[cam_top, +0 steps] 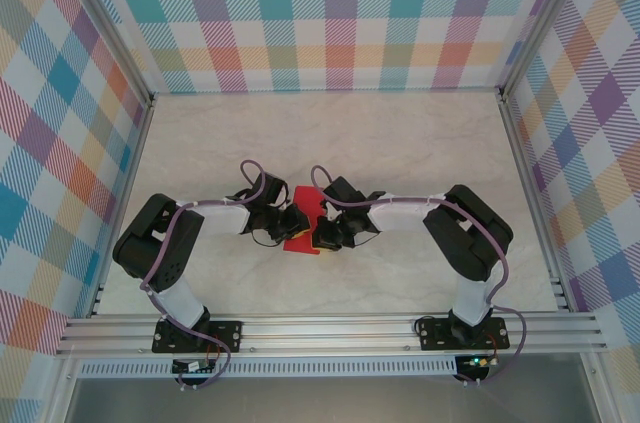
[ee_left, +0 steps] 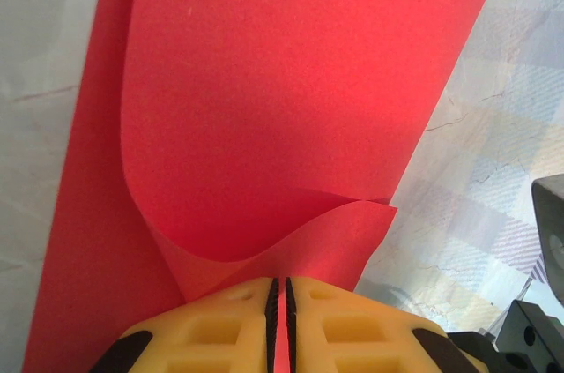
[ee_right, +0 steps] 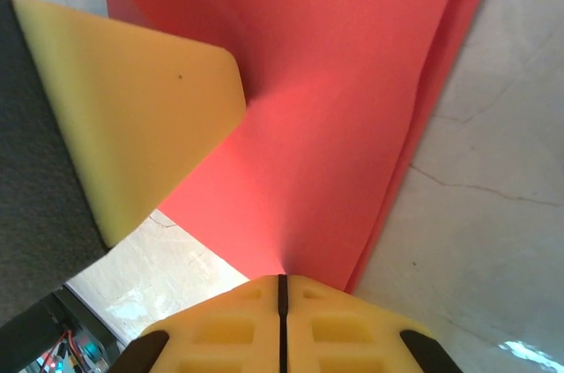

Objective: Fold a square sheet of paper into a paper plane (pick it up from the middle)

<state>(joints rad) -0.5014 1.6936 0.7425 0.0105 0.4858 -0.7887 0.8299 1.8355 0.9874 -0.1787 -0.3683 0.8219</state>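
Paper (ee_left: pixel 291 82) in right pincer (ee_right: pixel 282 289)

1. We read this as a robot lab test cell.
2. Table (cam_top: pixel 420 153): pale marble-look top, with an aluminium profile frame (cam_top: pixel 330 326) along its near edge and up its corners.
3. Plaid backdrop panels (cam_top: pixel 330 13) wall the table's far, left and right sides.
4. Two black robot arms (cam_top: pixel 160 248) are bolted to that frame, side by side at the table's near edge.

The red square sheet of paper (ee_left: pixel 291 82) curls over itself, doubled.
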